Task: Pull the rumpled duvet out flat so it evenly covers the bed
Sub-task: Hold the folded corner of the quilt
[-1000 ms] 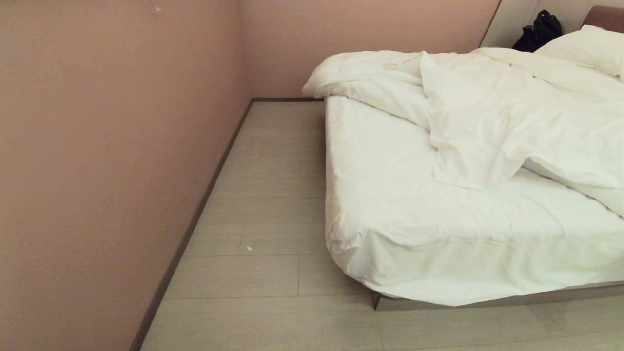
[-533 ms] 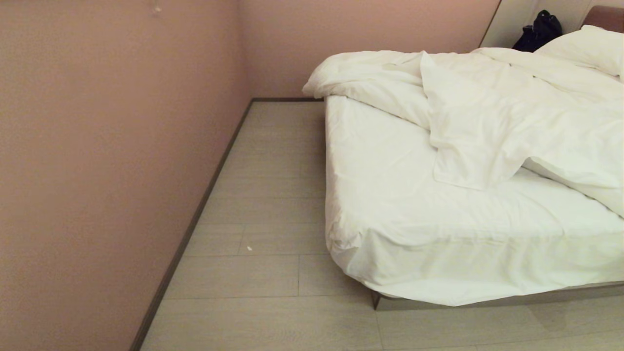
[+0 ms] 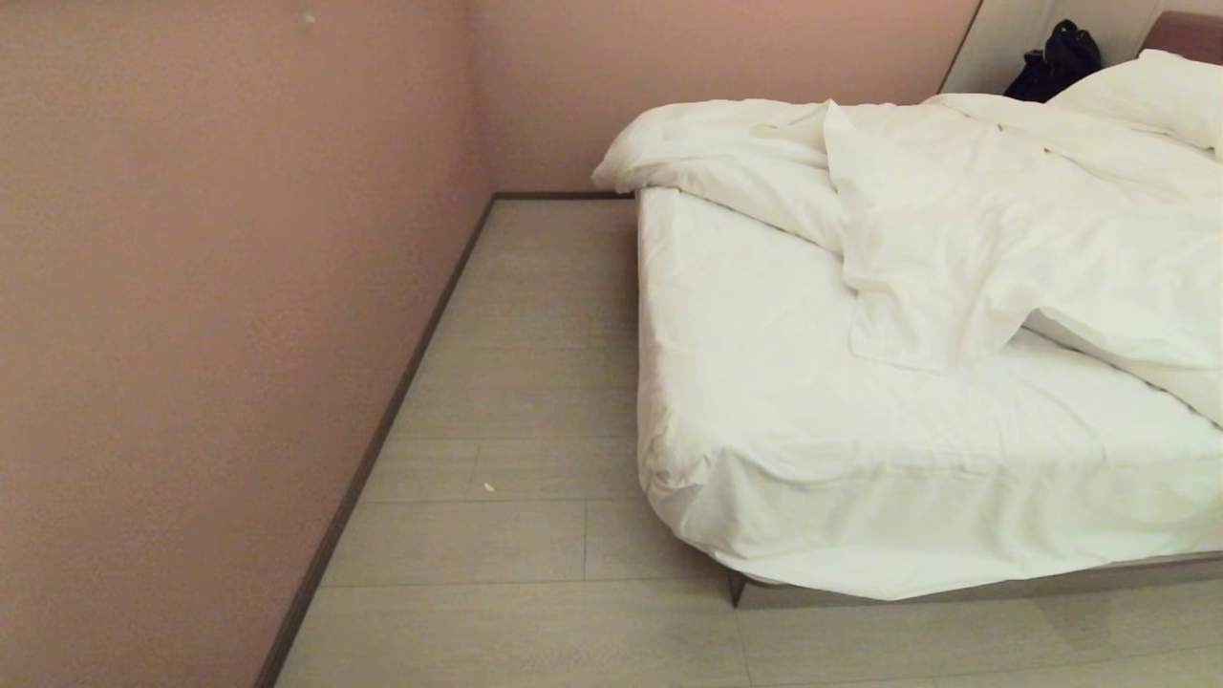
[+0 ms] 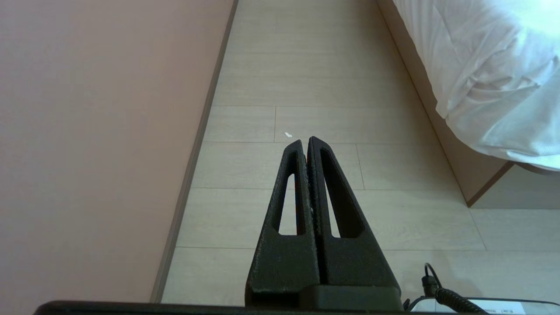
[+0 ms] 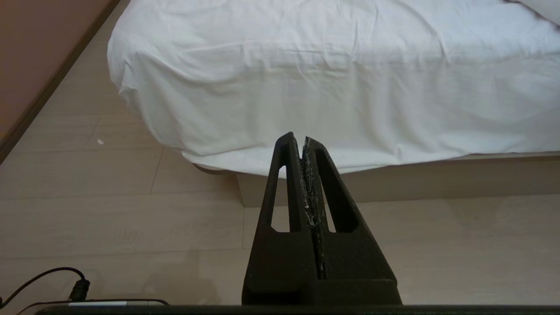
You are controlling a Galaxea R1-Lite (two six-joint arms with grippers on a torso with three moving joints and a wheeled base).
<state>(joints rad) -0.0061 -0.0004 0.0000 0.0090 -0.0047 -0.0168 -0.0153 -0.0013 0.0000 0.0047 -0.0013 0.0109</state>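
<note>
In the head view, the wide low bed with its white-sheeted mattress and brown-grey base stands against the pink far wall. The thick, puffy white duvet lies bunched toward the bed's head end, one flat flap folded onto the bare fitted sheet, leaving the foot corner uncovered. A plump white pillow sits by the reddish-brown headboard, with a black bag behind the bed. Neither arm shows here. The likely trouble is reach: the duvet sits well back from the bed's near edge, so a pinch taken too shallow could catch only the cover, or snag the sheet and drag it loose.

In the left wrist view, the left gripper hangs over the pale plank floor, off the bed's corner, its black fingers pressed together and holding nothing. It points out along the floor between the bed and the side wall.

In the right wrist view, the right gripper faces the bed's draped foot side, near but apart from it, fingers likewise pressed together and empty.
</note>
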